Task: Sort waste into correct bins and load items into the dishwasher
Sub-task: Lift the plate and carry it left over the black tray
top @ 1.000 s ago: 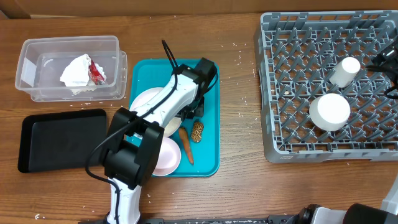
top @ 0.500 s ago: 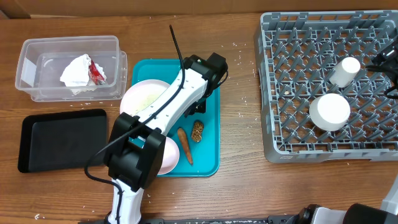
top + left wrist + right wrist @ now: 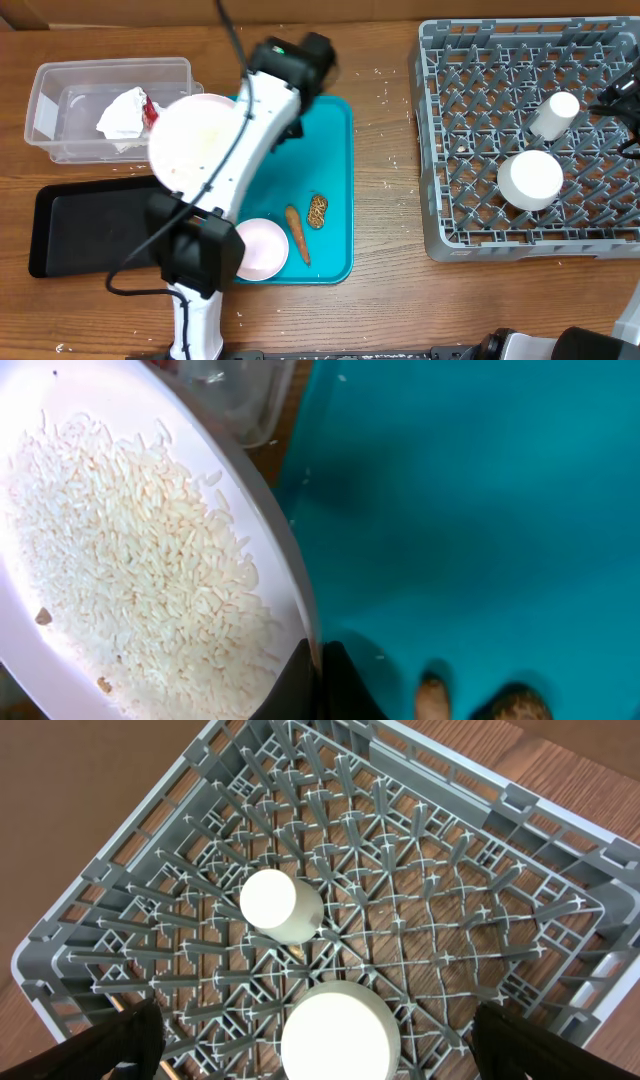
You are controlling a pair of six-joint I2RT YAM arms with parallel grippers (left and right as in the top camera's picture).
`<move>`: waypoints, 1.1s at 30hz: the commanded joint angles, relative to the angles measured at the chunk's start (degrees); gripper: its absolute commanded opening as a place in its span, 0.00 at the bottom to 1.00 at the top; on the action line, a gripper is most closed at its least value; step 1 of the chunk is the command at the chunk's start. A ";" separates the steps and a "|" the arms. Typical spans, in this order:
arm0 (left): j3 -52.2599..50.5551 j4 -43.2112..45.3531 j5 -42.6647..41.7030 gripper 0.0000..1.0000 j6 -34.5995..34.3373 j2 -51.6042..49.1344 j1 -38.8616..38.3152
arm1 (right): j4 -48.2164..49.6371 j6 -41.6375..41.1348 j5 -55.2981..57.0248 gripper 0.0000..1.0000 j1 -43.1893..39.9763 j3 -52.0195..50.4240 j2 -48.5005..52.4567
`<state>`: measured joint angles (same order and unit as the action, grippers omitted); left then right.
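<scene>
Left of centre, by the tub (image 3: 60, 80), my left end effector (image 3: 315, 685) grips the plate (image 3: 200, 140) rim, rice (image 3: 130, 560) aboard. Emptying step, I judge: next, tilt it over the black tray (image 3: 90, 225).

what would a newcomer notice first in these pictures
The large round pale plate covered in loose white rice grains stands out. The left gripper pinches it at the rim and holds it above the table's left side, by the clear plastic rectangular tub. On the right, the big square grey plastic dish rack holds a small white cup and a round white bowl.
</scene>
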<state>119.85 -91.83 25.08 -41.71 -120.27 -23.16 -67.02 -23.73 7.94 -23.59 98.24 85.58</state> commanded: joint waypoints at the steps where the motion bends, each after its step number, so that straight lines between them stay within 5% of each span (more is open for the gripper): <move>1: 1.44 -1.36 -4.52 0.04 -1.18 0.20 7.54 | 0.26 0.31 0.59 1.00 -0.07 0.37 -0.26; 16: 1.44 -1.95 -24.28 0.05 6.82 0.48 31.32 | 0.26 0.31 0.59 1.00 -0.07 0.37 -0.26; 33: 1.31 1.36 -37.16 0.04 14.67 4.83 42.88 | 0.26 0.31 0.59 1.00 -0.07 0.37 -0.26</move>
<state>120.01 -90.89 -9.26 -29.47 -117.64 18.72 -67.00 -23.73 7.94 -23.59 98.24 85.58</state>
